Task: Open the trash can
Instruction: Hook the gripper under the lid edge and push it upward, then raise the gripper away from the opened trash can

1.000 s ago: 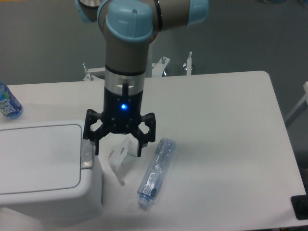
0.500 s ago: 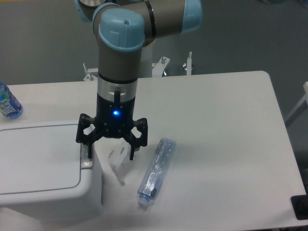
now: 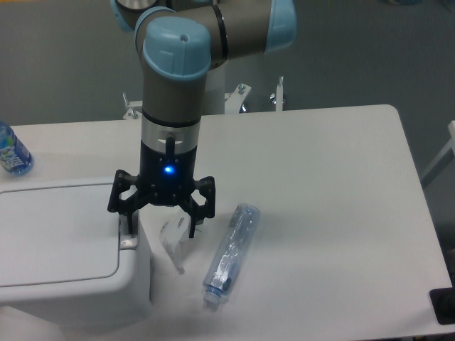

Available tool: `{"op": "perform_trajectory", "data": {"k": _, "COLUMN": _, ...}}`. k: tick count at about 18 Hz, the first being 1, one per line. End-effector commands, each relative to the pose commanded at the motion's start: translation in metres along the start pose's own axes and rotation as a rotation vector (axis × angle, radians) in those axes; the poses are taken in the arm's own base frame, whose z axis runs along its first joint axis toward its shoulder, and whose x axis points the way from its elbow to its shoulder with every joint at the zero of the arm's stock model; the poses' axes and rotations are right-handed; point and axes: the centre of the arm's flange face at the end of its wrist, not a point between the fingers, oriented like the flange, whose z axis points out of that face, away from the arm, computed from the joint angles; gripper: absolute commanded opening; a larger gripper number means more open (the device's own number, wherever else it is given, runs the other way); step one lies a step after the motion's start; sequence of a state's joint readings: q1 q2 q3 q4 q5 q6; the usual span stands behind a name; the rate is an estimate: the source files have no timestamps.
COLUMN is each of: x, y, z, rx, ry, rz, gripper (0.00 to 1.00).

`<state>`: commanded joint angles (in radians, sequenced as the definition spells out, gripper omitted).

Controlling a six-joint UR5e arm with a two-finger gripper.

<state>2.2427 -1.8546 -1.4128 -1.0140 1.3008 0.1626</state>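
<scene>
The trash can (image 3: 64, 252) is a large white boxy bin at the lower left, its flat lid down. A small grey latch button (image 3: 128, 242) sits on its right rim. My gripper (image 3: 161, 226) points down at a slant with its black fingers spread open, nothing between them. The left finger (image 3: 128, 220) stands just above the latch at the lid's right edge. The right finger (image 3: 193, 222) hangs over a crumpled white paper (image 3: 174, 241) beside the bin. Whether the left finger touches the latch cannot be made out.
An empty clear plastic bottle (image 3: 231, 256) lies on the table right of the paper. A blue-labelled bottle (image 3: 11, 153) stands at the far left edge. The white table (image 3: 327, 185) stretches to the right. A black object (image 3: 444, 305) sits at the lower right corner.
The arm has shifted left and slightly down, bringing the left finger from beside the bin to over its latch. The fingers stayed spread. The lid has not moved.
</scene>
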Motion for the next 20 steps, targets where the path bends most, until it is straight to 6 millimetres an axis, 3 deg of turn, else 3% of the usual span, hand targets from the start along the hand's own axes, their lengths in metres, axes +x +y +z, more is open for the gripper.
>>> {"op": "perform_trajectory", "data": {"k": 6, "x": 0.0, "y": -0.002, "z": -0.001, "rx": 0.005, "ry": 0.001, "rz": 0.001, "gripper": 1.0}}
{"op": "perform_trajectory", "data": {"k": 10, "x": 0.0, "y": -0.016, "z": -0.026, "rx": 0.057, "ry": -0.009, "rz": 0.024, "gripper": 1.0}}
{"op": "perform_trajectory", "data": {"k": 14, "x": -0.043, "y": -0.025, "z": -0.063, "rx": 0.114, "ry": -0.063, "rz": -0.013, "gripper": 1.0}}
{"op": "perform_trajectory", "data": {"k": 16, "x": -0.067, "y": -0.019, "z": -0.08, "rx": 0.12, "ry": -0.089, "rz": -0.002, "gripper": 1.0}}
{"op": "perform_trajectory", "data": {"k": 20, "x": -0.103, "y": 0.002, "z": -0.096, "rx": 0.047, "ry": -0.218, "rz": 0.101, "gripper": 1.0}}
